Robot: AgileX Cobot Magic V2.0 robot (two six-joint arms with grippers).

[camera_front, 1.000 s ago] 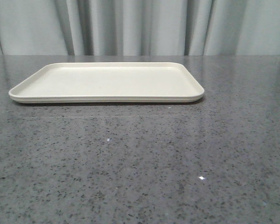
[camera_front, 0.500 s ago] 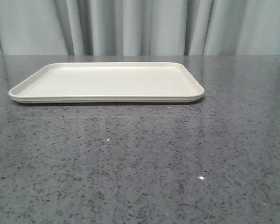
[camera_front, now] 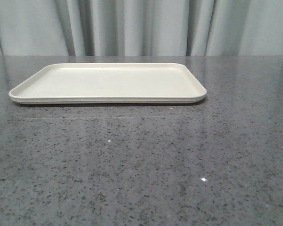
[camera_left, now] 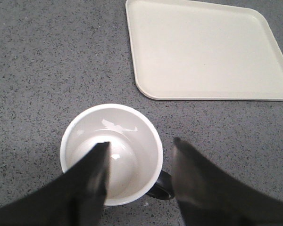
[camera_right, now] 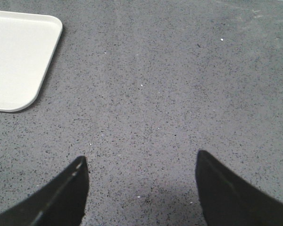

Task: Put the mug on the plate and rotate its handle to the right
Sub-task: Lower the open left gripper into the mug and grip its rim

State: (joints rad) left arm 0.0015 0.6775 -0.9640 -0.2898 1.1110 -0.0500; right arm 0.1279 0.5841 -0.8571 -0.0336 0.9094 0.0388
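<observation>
The left gripper [camera_left: 139, 162] is spread over the mug [camera_left: 111, 153], one finger inside the bowl and one outside the wall beside the black handle [camera_left: 161, 187], nothing clamped yet — a firm pinch on the wall is best made clear of that loop. The mug stands on the grey speckled table [camera_left: 47, 61] near the bare plate [camera_left: 205, 52], with nothing seen between them, while the right gripper [camera_right: 140, 186] is held wide open and empty over bare tabletop.

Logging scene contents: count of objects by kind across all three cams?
mug: 1, white with a black handle
plate: 1, cream-white
Total: 2 objects, on the table
</observation>
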